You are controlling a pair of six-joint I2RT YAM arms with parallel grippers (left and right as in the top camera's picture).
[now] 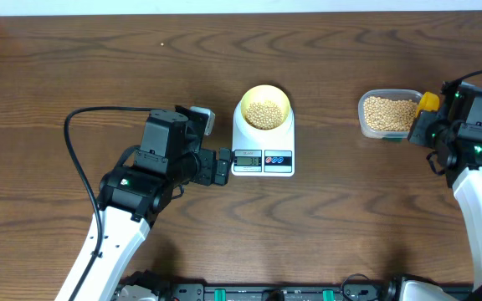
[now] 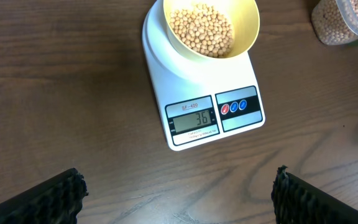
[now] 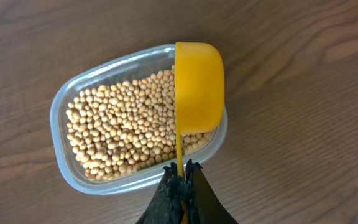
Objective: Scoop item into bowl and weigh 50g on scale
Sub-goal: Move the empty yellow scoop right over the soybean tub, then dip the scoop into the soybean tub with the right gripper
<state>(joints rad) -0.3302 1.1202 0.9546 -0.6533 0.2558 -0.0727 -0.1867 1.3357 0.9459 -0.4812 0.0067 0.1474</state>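
Beans cover the bottom of the bowl, which sits on the far end of the scale. The display on the near face reads 36, so I judge the weighing short of target and at least one more scoop due. The supply is the tub, well off to the right of the scale, with plenty of beans in it. My right gripper is clamped tight on the thin handle of the scoop. The handle runs straight out from the fingertips, so the cup leads the gripper. The cup hangs over the tub's side away from the scale, its rounded back toward the wrist camera, and I cannot tell whether it is loaded. The next move turns on one thing: from the scoop, the bowl lies to the left, across bare table with nothing between. The right arm has the tool and is nearer the tub, so the carry is its job. My left gripper is spread wide and holds nothing, just beside the scale's near-left corner and facing the display. I would not let it touch the scale, since that could spoil the reading.
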